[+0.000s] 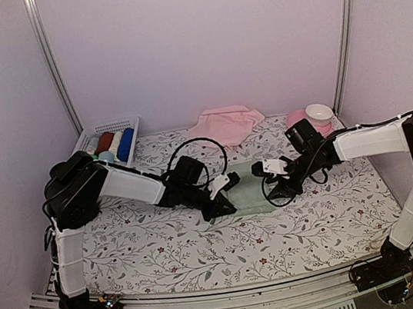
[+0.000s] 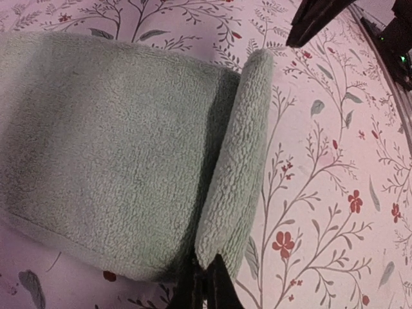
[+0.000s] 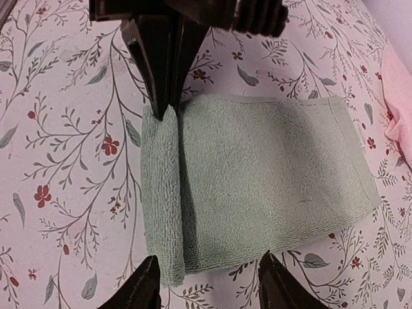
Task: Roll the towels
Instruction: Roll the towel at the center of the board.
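The mint green towel (image 1: 252,188) lies flat mid-table, one long edge turned over into a narrow roll (image 3: 161,193). My left gripper (image 2: 206,278) is shut on one end of that roll (image 2: 235,167); its dark fingers (image 3: 164,71) also show at the top of the right wrist view. My right gripper (image 3: 209,286) is open at the roll's other end, its fingertips just short of the towel's edge, holding nothing. In the top view the left gripper (image 1: 226,206) and right gripper (image 1: 275,189) flank the towel. The pink towel (image 1: 225,124) lies crumpled at the back and shows again (image 3: 402,96).
A white basket (image 1: 134,130) holding rolled dark red, white and blue cloths stands at the back left. A pink saucer with a white cup (image 1: 314,117) sits at the back right. Metal posts rise at both back corners. The floral cloth (image 1: 206,255) covers the table.
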